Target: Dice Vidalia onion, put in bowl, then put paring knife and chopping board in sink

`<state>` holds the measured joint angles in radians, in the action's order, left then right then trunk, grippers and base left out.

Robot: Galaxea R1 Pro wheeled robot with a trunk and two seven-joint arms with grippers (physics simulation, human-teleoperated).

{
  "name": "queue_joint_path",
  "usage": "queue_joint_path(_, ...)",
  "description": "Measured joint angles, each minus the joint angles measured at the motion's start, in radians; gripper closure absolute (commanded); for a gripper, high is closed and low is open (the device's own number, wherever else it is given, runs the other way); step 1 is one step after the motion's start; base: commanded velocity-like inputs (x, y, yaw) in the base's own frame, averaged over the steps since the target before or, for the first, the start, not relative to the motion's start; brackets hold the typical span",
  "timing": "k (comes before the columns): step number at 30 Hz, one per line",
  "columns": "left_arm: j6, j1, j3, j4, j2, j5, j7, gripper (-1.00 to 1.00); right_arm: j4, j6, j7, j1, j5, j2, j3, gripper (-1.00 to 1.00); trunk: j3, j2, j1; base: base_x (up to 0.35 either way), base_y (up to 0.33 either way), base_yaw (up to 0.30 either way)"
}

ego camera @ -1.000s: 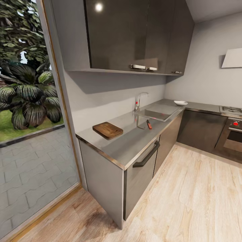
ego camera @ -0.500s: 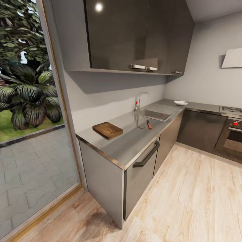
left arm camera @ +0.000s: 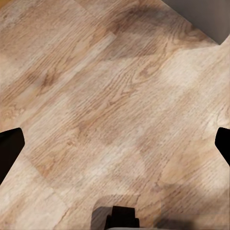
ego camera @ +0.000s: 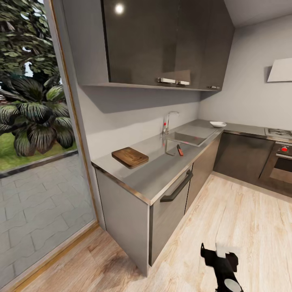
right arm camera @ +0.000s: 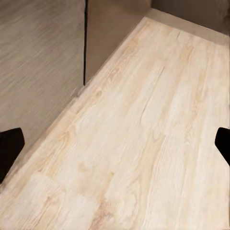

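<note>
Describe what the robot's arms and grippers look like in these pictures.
In the head view the right gripper is matte black and blocky, on a black arm segment that bears a round pale grey cap near the picture's bottom edge. In the wrist views the left gripper and the right one show black fingertips at the picture's sides. No cables or markings are visible.

Home kitchen, def. Grey counter [ego camera: 162, 170] w/ steel sink [ego camera: 188, 138] & tap [ego camera: 168, 121], dark wall cabinets [ego camera: 162, 40], oven [ego camera: 280, 162] in the corner. Wood floor [ego camera: 227, 231], big glass door [ego camera: 36, 162] to a garden.
</note>
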<state>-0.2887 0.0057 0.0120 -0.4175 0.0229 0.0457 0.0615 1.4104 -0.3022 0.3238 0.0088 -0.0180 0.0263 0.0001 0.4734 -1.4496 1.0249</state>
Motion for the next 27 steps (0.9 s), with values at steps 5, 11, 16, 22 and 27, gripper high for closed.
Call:
queue_joint_path(5, 0.000, 0.000, 0.000, 0.001, 0.000, 0.000, 0.000, -1.00, 0.121, -0.113, 0.044, -0.071, 0.001, 0.000, 0.000, -1.00, 0.000, 0.000, 0.000, 0.000, 0.000, 0.000)
queue_joint_path(11, -0.001, 0.000, 0.000, 0.002, 0.000, 0.000, -0.001, -1.00, 0.150, -0.271, 0.072, -0.278, 0.000, 0.001, 0.000, -1.00, 0.000, 0.000, 0.000, 0.000, 0.000, 0.000)
queue_joint_path(16, -0.002, 0.000, 0.000, 0.001, 0.001, -0.002, -0.002, -1.00, 0.147, -0.366, 0.096, -0.474, -0.006, 0.004, 0.001, -1.00, 0.000, 0.000, 0.000, 0.000, 0.000, 0.000)
queue_joint_path(22, -0.002, 0.000, 0.000, 0.001, 0.002, -0.002, -0.002, -1.00, 0.119, -0.475, 0.120, -0.699, -0.006, 0.014, 0.006, -1.00, 0.000, 0.000, 0.000, 0.000, 0.000, 0.000)
queue_joint_path(27, -0.002, 0.000, 0.000, 0.001, 0.002, -0.002, -0.002, -1.00, 0.005, -0.495, 0.128, -0.838, -0.005, 0.059, 0.009, -1.00, 0.000, 0.000, 0.000, 0.000, 0.000, 0.000)
